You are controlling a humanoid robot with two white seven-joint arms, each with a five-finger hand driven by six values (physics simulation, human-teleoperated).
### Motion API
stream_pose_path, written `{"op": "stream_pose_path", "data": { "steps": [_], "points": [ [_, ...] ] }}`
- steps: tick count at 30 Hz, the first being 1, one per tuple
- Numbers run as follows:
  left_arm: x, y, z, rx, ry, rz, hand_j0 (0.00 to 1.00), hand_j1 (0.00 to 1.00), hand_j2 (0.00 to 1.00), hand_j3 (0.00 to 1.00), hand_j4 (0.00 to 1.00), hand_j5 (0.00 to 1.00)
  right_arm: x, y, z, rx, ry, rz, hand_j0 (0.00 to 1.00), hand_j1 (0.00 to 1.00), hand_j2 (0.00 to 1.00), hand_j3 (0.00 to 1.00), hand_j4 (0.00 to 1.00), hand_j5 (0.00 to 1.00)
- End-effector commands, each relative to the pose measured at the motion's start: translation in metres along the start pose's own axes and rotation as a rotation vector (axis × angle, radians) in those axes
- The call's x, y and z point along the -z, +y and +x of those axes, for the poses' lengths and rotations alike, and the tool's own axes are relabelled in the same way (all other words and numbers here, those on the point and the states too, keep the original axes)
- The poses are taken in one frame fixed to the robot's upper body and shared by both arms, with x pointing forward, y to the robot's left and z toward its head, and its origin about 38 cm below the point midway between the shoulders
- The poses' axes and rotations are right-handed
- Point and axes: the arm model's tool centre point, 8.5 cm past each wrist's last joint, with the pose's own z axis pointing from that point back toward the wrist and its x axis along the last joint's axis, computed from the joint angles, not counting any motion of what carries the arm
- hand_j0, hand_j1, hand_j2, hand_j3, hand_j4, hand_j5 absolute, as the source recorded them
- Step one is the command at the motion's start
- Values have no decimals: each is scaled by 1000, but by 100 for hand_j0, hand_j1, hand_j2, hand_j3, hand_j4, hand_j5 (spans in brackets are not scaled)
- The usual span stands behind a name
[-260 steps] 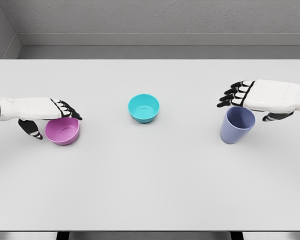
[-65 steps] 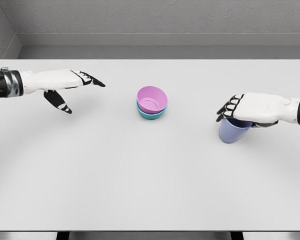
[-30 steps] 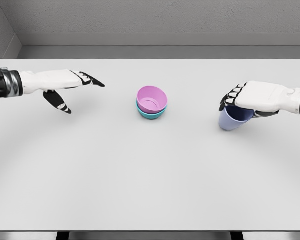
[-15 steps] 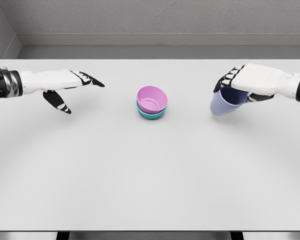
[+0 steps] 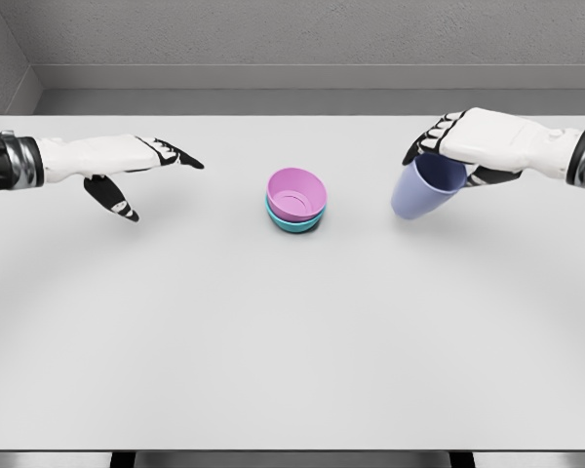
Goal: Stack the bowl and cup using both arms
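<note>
Near the left edge of the white table (image 5: 273, 331), the left hand (image 5: 127, 161) is held above the surface with its fingers stretched out flat and slightly apart and the thumb hanging below; nothing is gripped, and the hand is kept well apart from the stack, presumably so that the middle is left free for the other arm. Around the middle of the table, somewhat toward the far edge, the pink bowl (image 5: 296, 193) is seen nested in the teal bowl (image 5: 294, 222), of which only the lower rim and wall show beneath it; the pink bowl appears to sit slightly tilted, its opening turned up and toward the camera, so an open hollow is offered for whatever is to be set in next. Toward the right edge, the blue cup (image 5: 419, 187) is held off the table by the right hand (image 5: 468, 141), whose fingers are curled over the cup's rim from above while the thumb is pressed against its near side. The cup is carried tilted, its base swung toward the bowls and its mouth toward the palm, as a grip taken at the rim would leave it. It is judged that the cup is meant to be brought over the pink bowl, righted, and lowered into it; the bowl stacking looks done, the cup placement not yet.
</note>
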Motion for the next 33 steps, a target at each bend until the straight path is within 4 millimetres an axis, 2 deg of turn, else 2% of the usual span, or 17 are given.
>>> {"op": "stream_pose_path", "data": {
  "steps": [1,33],
  "points": [
    [0,1,0,-6,0,5,100,100,100,100,100,100,0,-2,-1,7,1,-10,71,71,71,71,71,71],
    [-1,1,0,-4,0,6,100,100,100,100,100,100,20,-21,5,12,-29,-79,71,71,71,71,71,71]
  ]
}}
